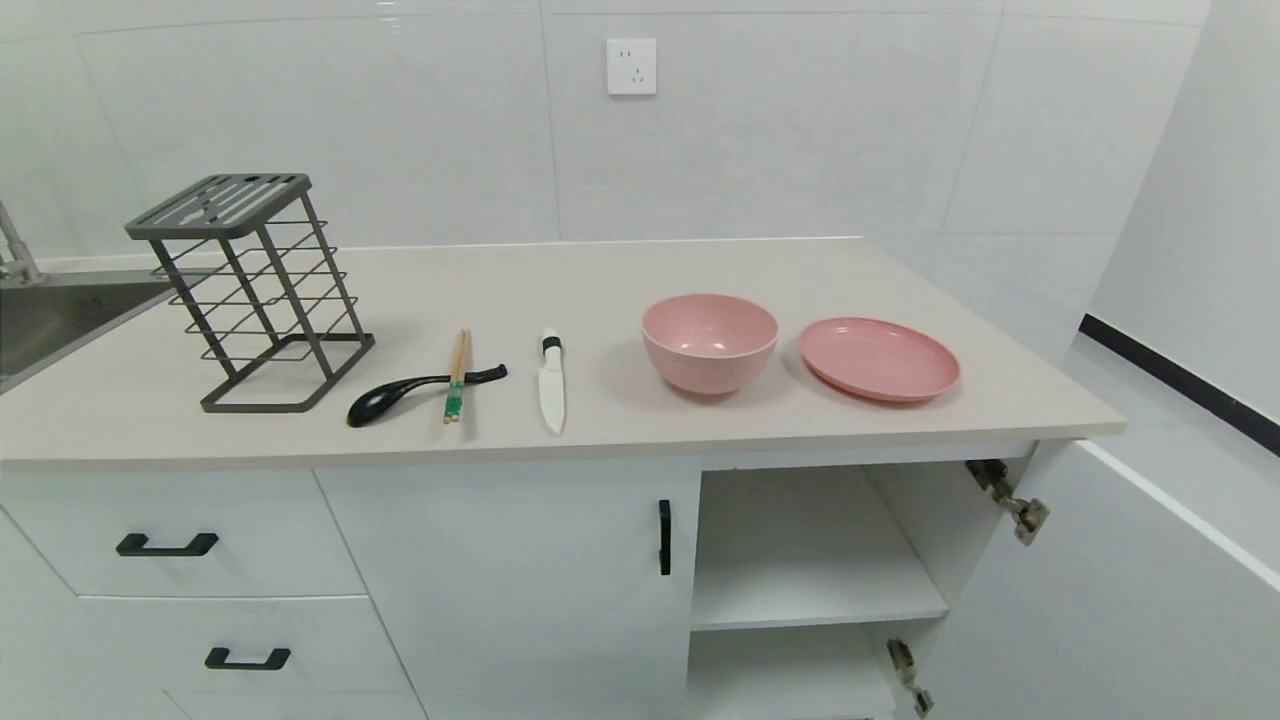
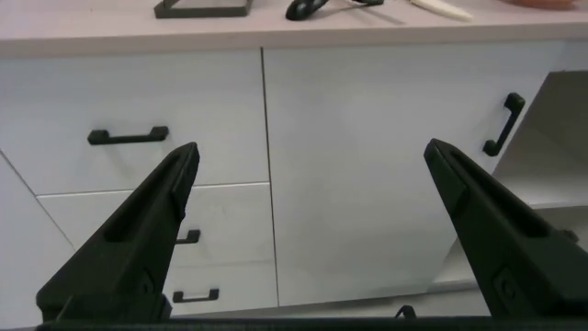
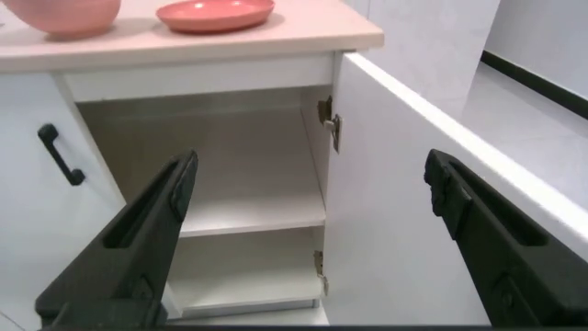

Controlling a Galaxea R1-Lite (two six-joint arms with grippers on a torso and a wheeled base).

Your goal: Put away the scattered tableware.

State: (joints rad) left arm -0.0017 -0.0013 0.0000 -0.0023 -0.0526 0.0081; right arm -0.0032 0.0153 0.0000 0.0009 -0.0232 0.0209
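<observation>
On the beige countertop (image 1: pixel 600 280) lie, from left to right, a black spoon (image 1: pixel 400 394), a pair of wooden chopsticks (image 1: pixel 457 375), a white knife (image 1: pixel 551 380), a pink bowl (image 1: pixel 709 341) and a pink plate (image 1: pixel 878 358). A dark wire rack (image 1: pixel 255 285) stands at the counter's left. My left gripper (image 2: pixel 310 156) is open, above counter height, back from the drawers, with nothing between its fingers. My right gripper (image 3: pixel 308 165) is open in front of the open cabinet (image 3: pixel 230 211), higher than the pink plate (image 3: pixel 215 14) and pink bowl (image 3: pixel 64 14).
The cabinet door (image 1: pixel 1130 590) stands swung open at the right, showing two bare shelves (image 1: pixel 800 580). Drawers with black handles (image 1: pixel 166 544) sit at the lower left. A steel sink (image 1: pixel 60 310) is set into the counter's far left. A wall socket (image 1: pixel 631 66) is on the tiles.
</observation>
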